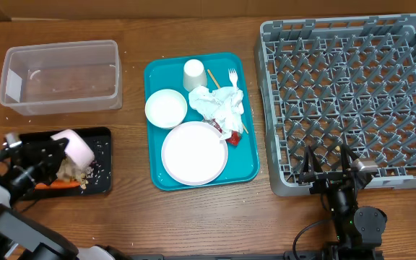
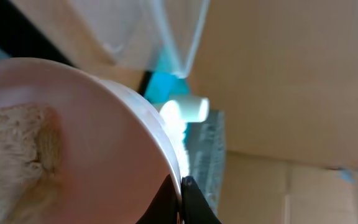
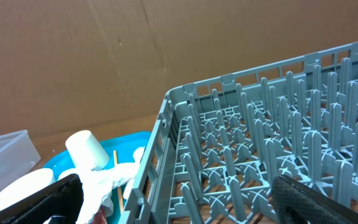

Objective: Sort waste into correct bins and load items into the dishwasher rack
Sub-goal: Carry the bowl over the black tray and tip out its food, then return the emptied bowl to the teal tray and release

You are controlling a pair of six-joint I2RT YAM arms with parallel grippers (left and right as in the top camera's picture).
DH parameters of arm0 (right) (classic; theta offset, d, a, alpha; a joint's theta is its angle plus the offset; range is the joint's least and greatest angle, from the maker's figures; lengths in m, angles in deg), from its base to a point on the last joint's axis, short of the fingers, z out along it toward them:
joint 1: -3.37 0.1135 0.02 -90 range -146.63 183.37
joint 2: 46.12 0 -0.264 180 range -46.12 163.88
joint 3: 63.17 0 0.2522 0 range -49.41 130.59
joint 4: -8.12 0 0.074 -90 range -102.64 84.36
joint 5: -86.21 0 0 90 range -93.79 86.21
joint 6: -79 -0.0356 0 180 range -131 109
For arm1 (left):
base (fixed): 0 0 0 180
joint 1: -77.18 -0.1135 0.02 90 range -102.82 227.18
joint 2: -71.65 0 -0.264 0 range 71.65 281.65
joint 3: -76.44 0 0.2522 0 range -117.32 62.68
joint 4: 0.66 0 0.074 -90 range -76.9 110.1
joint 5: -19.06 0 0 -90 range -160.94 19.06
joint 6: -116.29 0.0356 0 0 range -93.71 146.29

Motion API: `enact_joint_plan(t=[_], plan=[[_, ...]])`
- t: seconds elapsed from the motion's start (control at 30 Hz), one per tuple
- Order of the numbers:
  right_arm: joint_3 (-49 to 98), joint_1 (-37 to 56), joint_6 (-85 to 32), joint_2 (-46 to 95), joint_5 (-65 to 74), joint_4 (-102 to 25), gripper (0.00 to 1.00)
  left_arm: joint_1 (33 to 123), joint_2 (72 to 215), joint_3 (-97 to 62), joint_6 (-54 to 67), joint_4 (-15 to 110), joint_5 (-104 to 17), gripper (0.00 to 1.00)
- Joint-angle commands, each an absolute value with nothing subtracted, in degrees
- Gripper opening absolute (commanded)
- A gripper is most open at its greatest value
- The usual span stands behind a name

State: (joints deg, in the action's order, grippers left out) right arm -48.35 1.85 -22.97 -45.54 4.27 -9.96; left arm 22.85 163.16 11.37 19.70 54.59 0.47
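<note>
Left tool (image 2: 180, 199): clamped on the rim of the tipped bowl (image 1: 78, 150), one finger inside the rim and one outside.
Tipped bowl: held on edge above the black tray (image 1: 110, 162), its outside turned up to the overhead camera and its mouth facing down toward the arm.
Food scraps (image 1: 74, 172): a pale grainy heap under the bowl's mouth. In the wrist view some cling inside the bowl, and loose grains are scattered across the tray floor.
Carrot (image 1: 58, 185): lies in the black tray beside the scraps, its long axis left to right along the near edge.
Clear tub (image 1: 62, 94): beyond the black tray on the tabletop, apart from it.
Teal tray (image 1: 154, 79): between the bins and the rack.
Cup (image 1: 193, 74): at the far end of the teal tray.
Second bowl (image 1: 166, 108): on the teal tray, mouth up.
Plate (image 1: 193, 153): at the near end of the teal tray, just beside the second bowl.
Napkin (image 1: 222, 108): crumpled, right of the second bowl, covering the fork's handle and part of the stick.
Fork (image 1: 232, 76): tines point to the far edge.
Stick (image 1: 214, 78): runs diagonally from beside the cup toward the near right.
Red wrapper (image 1: 231, 136): just beside the plate's right edge, at the napkin's near end.
Right tool (image 1: 328, 170): fingers spread apart, gripping nothing, at the near rim of the rack (image 1: 266, 108) and pointing over it.
Rack: right of the teal tray; no dishes show among its pegs.
</note>
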Motion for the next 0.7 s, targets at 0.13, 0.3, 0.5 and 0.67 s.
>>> enact_joint_plan(t=[0.13,0.3,0.5,0.67], plan=[[-49.0,1.6,-22.9,-45.9,3.7,-9.7,1.00,19.5,162.4,12.0,21.8,54.5,15.0,0.04],[-49.0,1.6,-22.9,-45.9,3.7,-9.7,1.00,19.4,162.4,12.0,16.8,55.4,16.2,0.04],[-49.0,1.6,-22.9,-45.9,3.7,-9.7,1.00,19.4,162.4,12.0,13.9,55.9,15.6,0.04],[-49.0,1.6,-22.9,-45.9,3.7,-9.7,1.00,19.5,162.4,12.0,14.6,58.1,19.2,0.04]])
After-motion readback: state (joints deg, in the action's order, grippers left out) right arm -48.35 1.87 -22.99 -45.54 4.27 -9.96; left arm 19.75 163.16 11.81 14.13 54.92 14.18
